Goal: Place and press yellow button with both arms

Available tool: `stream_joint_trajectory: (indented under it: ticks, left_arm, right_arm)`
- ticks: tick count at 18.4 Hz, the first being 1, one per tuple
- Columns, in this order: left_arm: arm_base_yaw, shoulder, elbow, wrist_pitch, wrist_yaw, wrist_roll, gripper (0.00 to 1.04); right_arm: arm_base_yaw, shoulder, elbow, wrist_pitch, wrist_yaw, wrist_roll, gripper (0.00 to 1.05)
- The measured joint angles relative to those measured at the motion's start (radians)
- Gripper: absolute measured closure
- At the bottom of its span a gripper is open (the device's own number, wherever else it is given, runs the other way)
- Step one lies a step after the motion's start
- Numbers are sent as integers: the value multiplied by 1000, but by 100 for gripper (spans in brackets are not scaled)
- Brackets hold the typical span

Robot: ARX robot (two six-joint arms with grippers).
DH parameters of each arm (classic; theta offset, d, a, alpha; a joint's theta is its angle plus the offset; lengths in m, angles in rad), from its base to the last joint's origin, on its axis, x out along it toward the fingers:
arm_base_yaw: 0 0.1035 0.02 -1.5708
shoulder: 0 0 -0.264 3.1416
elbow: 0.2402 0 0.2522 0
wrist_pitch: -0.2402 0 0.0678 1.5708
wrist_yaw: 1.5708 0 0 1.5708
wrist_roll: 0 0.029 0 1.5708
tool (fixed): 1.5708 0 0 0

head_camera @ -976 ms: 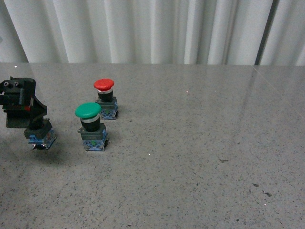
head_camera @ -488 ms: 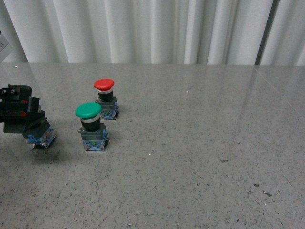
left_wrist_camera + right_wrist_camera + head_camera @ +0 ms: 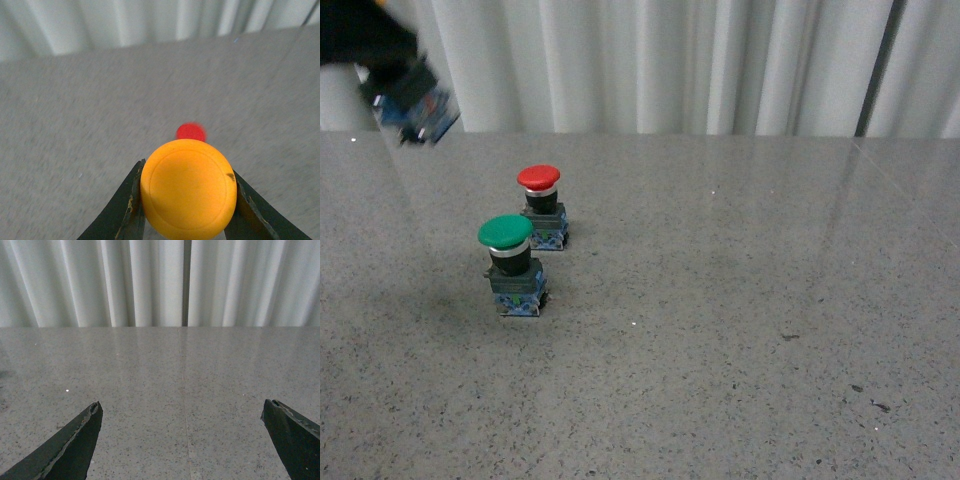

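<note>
My left gripper (image 3: 395, 85) is high at the top left of the front view, blurred, shut on the yellow button. Only the button's blue-grey base (image 3: 420, 110) shows there. In the left wrist view the round yellow cap (image 3: 188, 187) fills the space between the two black fingers (image 3: 125, 205), well above the table. My right gripper (image 3: 182, 410) is open and empty over bare grey table; it does not show in the front view.
A green-capped button (image 3: 510, 265) and a red-capped button (image 3: 540, 207) stand upright on the grey speckled table (image 3: 740, 300), left of centre. The red cap (image 3: 190, 132) shows below my left gripper. White curtains (image 3: 650, 60) hang behind the far edge.
My left gripper has lifted the yellow button from low beside the green button, near the table, up to the top left corner of the front view. The green and red buttons have not moved.
</note>
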Motion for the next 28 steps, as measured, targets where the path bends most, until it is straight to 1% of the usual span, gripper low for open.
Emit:
stream_joint_trajectory:
  ticks: [1, 3, 6, 7, 12, 15, 19, 23, 28]
  left_arm:
    - [-66, 2, 48, 10, -14, -16, 68]
    - [-170, 68, 94, 37, -37, -47, 68]
    - [-269, 187, 118, 78, -42, -117, 68]
    - [-289, 220, 126, 93, -46, -138, 68]
    - [-319, 382, 179, 148, -26, -238, 68]
    - [-357, 510, 237, 150, -27, -287, 69]
    - [-411, 562, 262, 162, -30, -323, 69]
    - [-432, 623, 275, 137, -87, -361, 69]
    - [-450, 655, 283, 143, -116, -405, 69]
  right_arm:
    - [0, 0, 0, 0, 0, 0, 7]
    - [0, 0, 0, 0, 0, 0, 7]
    - [0, 0, 0, 0, 0, 0, 7]
    - [0, 0, 0, 0, 0, 0, 7]
    - [0, 0, 0, 0, 0, 0, 7]
    - [0, 0, 0, 0, 0, 0, 7]
    - [0, 0, 0, 0, 0, 0, 7]
    - [0, 0, 0, 0, 0, 0, 7]
    - [0, 0, 0, 0, 0, 0, 7]
